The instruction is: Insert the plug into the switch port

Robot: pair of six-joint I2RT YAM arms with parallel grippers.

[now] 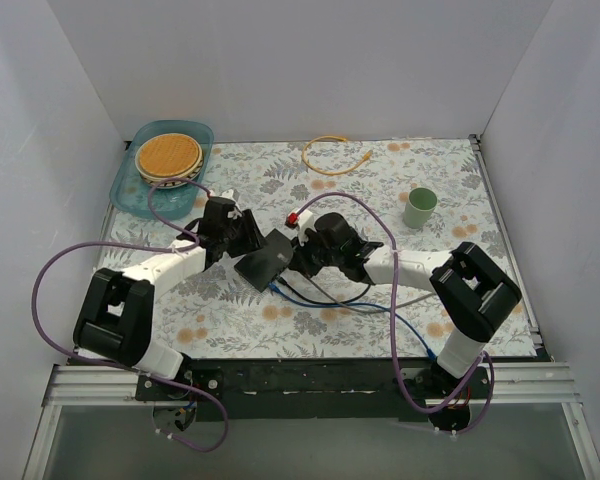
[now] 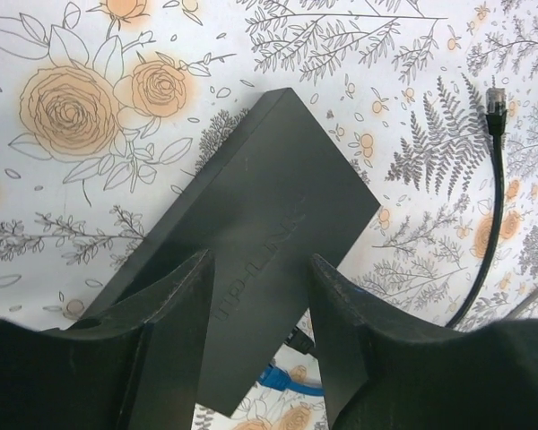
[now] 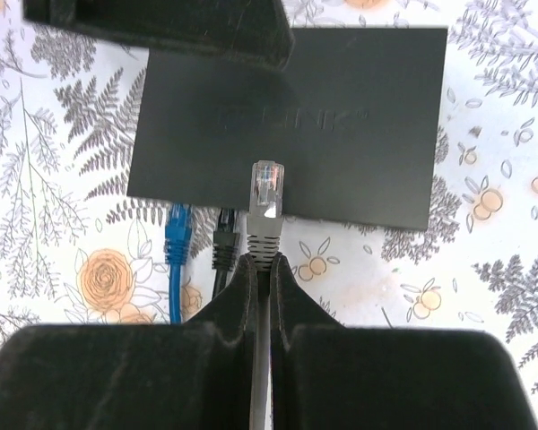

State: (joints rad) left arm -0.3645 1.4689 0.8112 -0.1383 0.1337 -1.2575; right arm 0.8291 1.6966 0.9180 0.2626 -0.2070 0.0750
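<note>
The switch (image 1: 264, 264) is a flat matte black box lying mid-table; it also shows in the left wrist view (image 2: 269, 197) and the right wrist view (image 3: 341, 125). A blue plug (image 3: 177, 237) and a black plug (image 3: 222, 244) sit in its near edge. My right gripper (image 3: 262, 264) is shut on a grey cable just behind its plug (image 3: 266, 210). The clear tip overlaps the switch's port edge, beside the black plug. My left gripper (image 2: 260, 264) is open, its fingers (image 2: 184, 305) over the switch's far end. In the top view the left gripper (image 1: 242, 238) and right gripper (image 1: 305, 257) flank the switch.
A loose black cable with a free plug (image 2: 495, 98) lies beside the switch. A green cup (image 1: 419, 207) stands at the right. A yellow cable (image 1: 330, 154) lies at the back. A teal tray (image 1: 140, 195) with a wooden-lidded dish is at the back left.
</note>
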